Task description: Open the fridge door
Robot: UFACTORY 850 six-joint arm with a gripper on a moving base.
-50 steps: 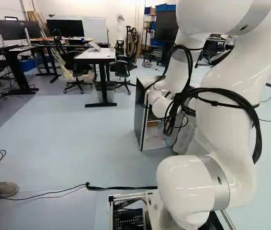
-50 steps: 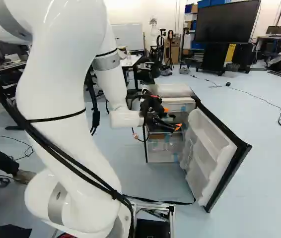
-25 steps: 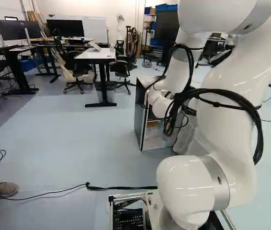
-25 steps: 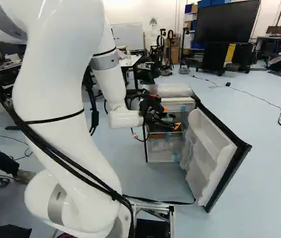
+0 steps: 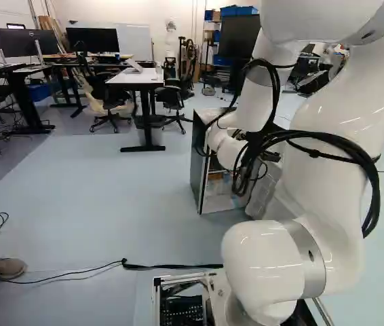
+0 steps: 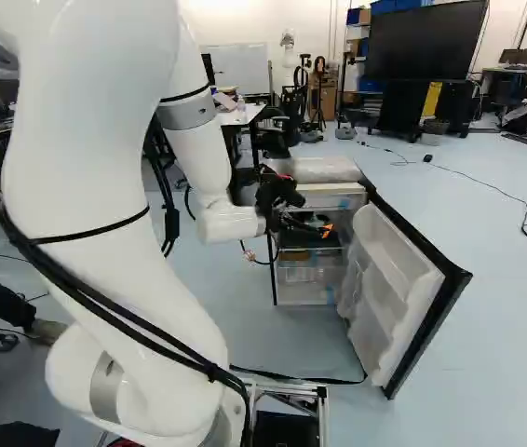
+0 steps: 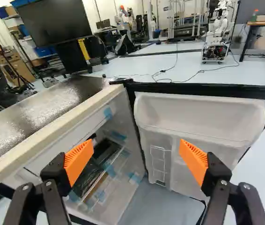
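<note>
- Step in hand: the fridge door (image 6: pixel 385 289) stands wide open, hinged at the side of the fridge (image 6: pixel 315 169), so your opening swing looks done or very nearly so.
- Your gripper (image 7: pixel 136 154) is spread wide, its two fingers well apart, with nothing held between them. It sits before the fridge's open front, on the inner side of the door, and appears apart from the door in the right base view.
- Next move, as a judgement: back the gripper out of the opening without catching the door or the shelves. If you want more swing, push outward on the door's inner face; no grip seems needed.
- The door's inner face is pale, smooth moulded plastic, with a deep, round-cornered pocket (image 7: pixel 198 117) and a straight black border (image 7: pixel 207 90).
- The fridge's top is a flat slab, silvery and mottled, with a cream front edge. Inside are clear, boxy compartments with short strips of blue tape (image 7: pixel 108 112).
- Your orange pads (image 7: pixel 78 161) are ribbed wedges on angular black fingers. The arm (image 6: pixel 77 168) is glossy white and rounded, wrapped in looping black cables (image 5: pixel 363 159).
</note>
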